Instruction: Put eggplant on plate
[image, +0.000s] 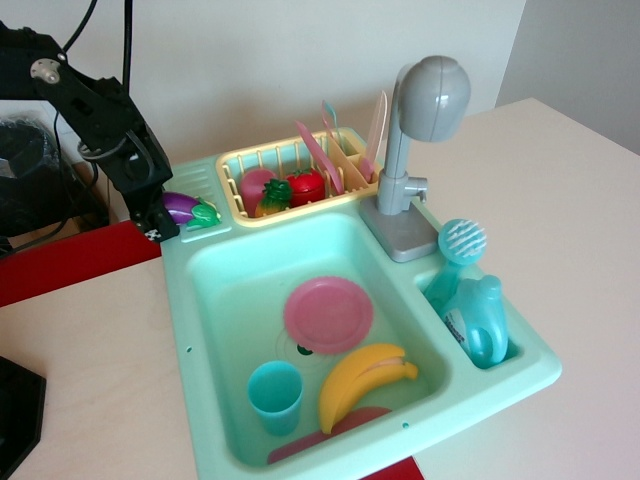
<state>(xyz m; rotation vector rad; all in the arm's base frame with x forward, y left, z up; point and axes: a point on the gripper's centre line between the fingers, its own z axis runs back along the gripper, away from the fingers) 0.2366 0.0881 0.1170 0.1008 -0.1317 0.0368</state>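
The purple eggplant (183, 208) with its green cap lies on the back left corner ledge of the teal sink (180, 300). My black gripper (152, 222) is at the eggplant's purple left end and touches or overlaps it. The jaws are hidden by the gripper body, so I cannot tell whether they hold it. The round pink plate (328, 314) lies flat on the sink's floor, near the middle, with nothing on it.
A yellow rack (245, 160) behind the basin holds red and pink toys and utensils. A grey faucet (428, 100) stands at the back right. A teal cup (275, 395), a yellow banana (362, 382) and a dark red flat piece (300, 445) lie in the basin. Teal bottle and brush (470, 310) stand at right.
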